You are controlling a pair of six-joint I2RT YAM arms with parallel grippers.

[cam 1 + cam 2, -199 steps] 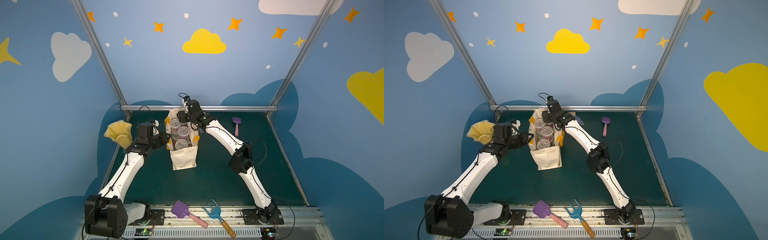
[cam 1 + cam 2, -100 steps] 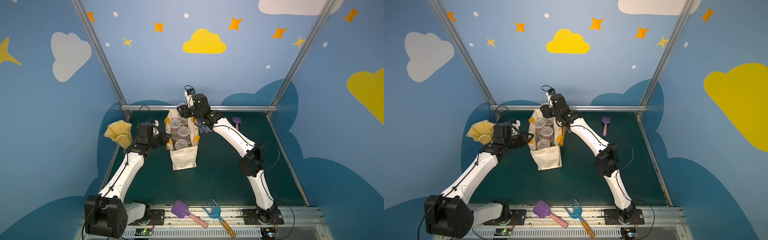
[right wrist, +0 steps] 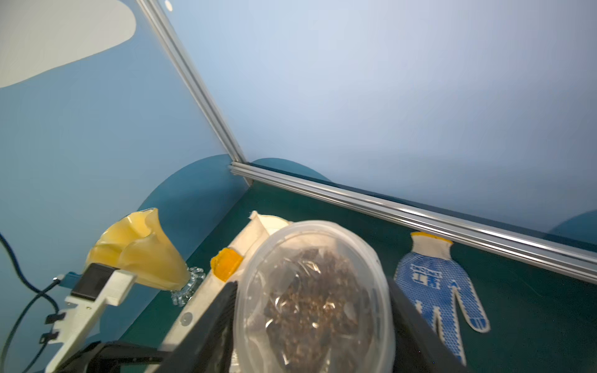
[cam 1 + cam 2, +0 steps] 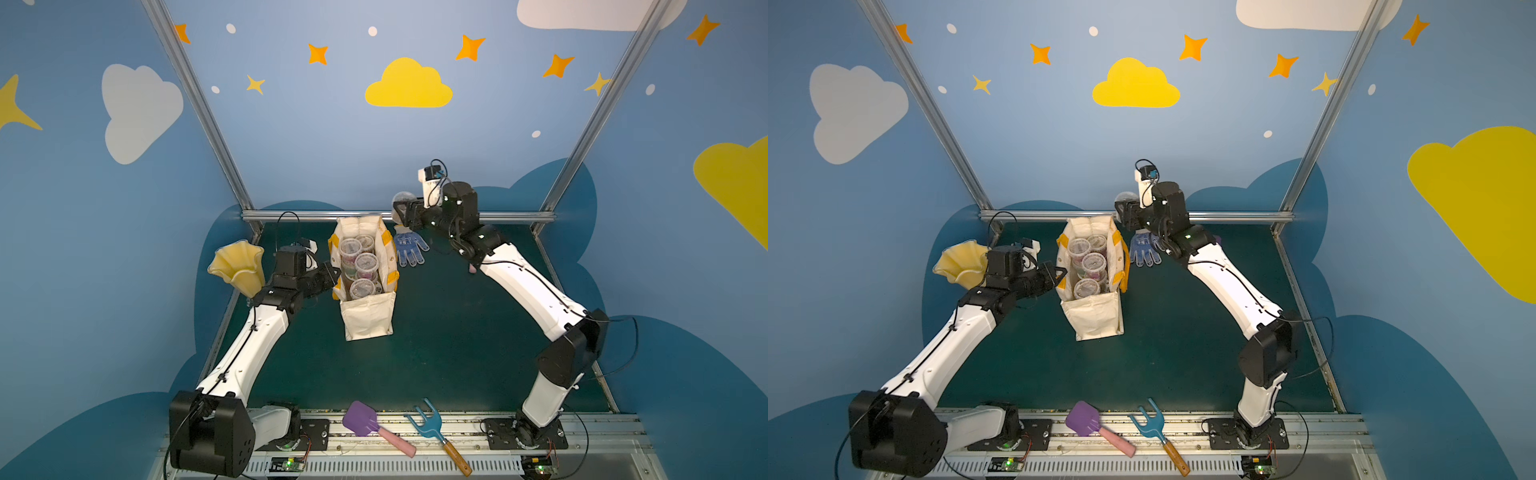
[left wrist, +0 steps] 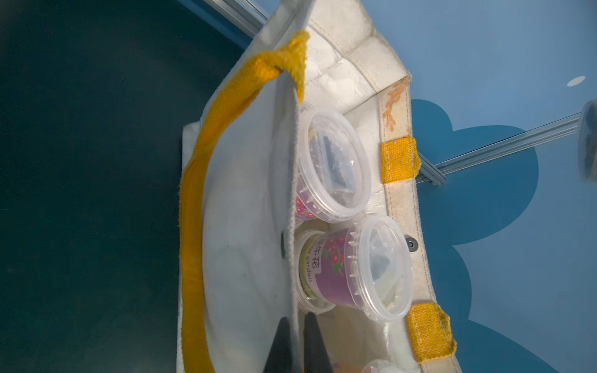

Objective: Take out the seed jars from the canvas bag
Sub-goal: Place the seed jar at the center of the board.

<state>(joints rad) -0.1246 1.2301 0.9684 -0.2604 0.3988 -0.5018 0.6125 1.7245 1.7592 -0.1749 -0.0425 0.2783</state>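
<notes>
We're holding one clear
Our right gripper [image 4: 404,210] clamps a seed jar [image 3: 315,297] up past the canvas bag [image 4: 368,318]'s far corner; left gripper [image 5: 296,323] pinches the rim.

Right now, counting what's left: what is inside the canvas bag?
At least four clear lidded seed jars show in the canvas bag; whatever lies beneath them, and the bag's floor, is covered.

Both top views look steeply down from high over the near edge toward the back wall, covering the whole desk [image 4: 436,353]. The left wrist camera sits close against the rim of the canvas bag [image 5: 245,226], behind the left pincer [image 5: 295,336]. The right wrist camera, apparently raised, looks past a near, blurred seed jar [image 3: 313,290] at the bag, vase [image 3: 139,255] and glove [image 3: 439,284] the top views also show.
</notes>
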